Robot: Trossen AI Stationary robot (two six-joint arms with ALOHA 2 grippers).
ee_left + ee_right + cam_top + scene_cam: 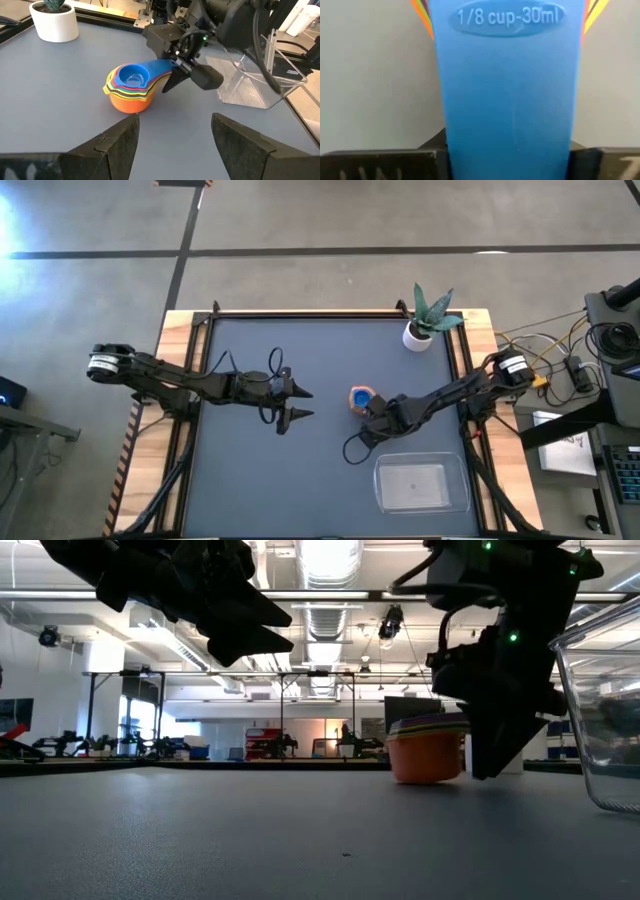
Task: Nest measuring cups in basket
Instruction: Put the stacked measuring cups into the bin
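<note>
We read the nesting itself as done and the basket part as still ahead. Nearest the front edge of the tabletop (250, 480) lies the clear basket (421, 484), and as far as we can see it holds nothing yet. Just behind it, toward the middle of the tabletop, the measuring cups (131, 89) sit as 1 stack on the bare surface, well clear of the basket: the orange cup at the bottom, thin rims of other colours above it, and the small blue cup on top. We cannot count every cup in that stack, but we see no loose cup anywhere else.

The right hand (176, 71) is at the stack's handles. From its own wrist camera, the blue handle (507, 90) marked "1/8 cup-30ml" runs straight between its 2 fingers, which sit at either side of it; we judge them closing on the handles, though a firm clamp is not something we can confirm.

The left hand (298, 403) hangs above the tabletop's centre-left with its fingers apart and nothing between them.

Farthest back stands a white plant pot (418, 335), which has no part in this. What remains, we judge, is to lift the whole stack and set it in the basket.
</note>
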